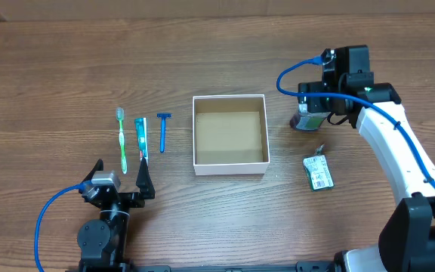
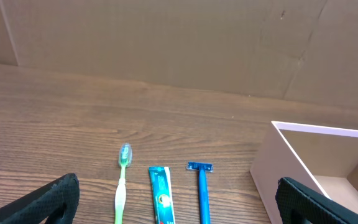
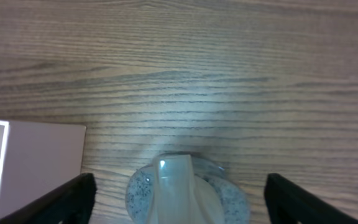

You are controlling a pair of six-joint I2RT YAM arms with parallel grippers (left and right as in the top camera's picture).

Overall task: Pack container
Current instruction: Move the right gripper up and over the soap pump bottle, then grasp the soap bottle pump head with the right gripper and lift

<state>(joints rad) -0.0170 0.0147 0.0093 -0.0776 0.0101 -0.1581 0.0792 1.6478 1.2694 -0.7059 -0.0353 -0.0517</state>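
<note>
The container, a square white-walled box with a brown inside, stands open and empty at mid-table. Left of it lie a green toothbrush, a teal toothpaste tube and a blue razor. My left gripper is open and empty, just in front of these. The left wrist view shows the toothbrush, the tube, the razor and the container's wall. My right gripper is open right of the container, its fingers on either side of an oval bottle with a clear pump top without touching it.
A small green-and-white packet lies on the table right of the container, in front of the bottle. A blue cable runs along each arm. A cardboard wall stands behind the table.
</note>
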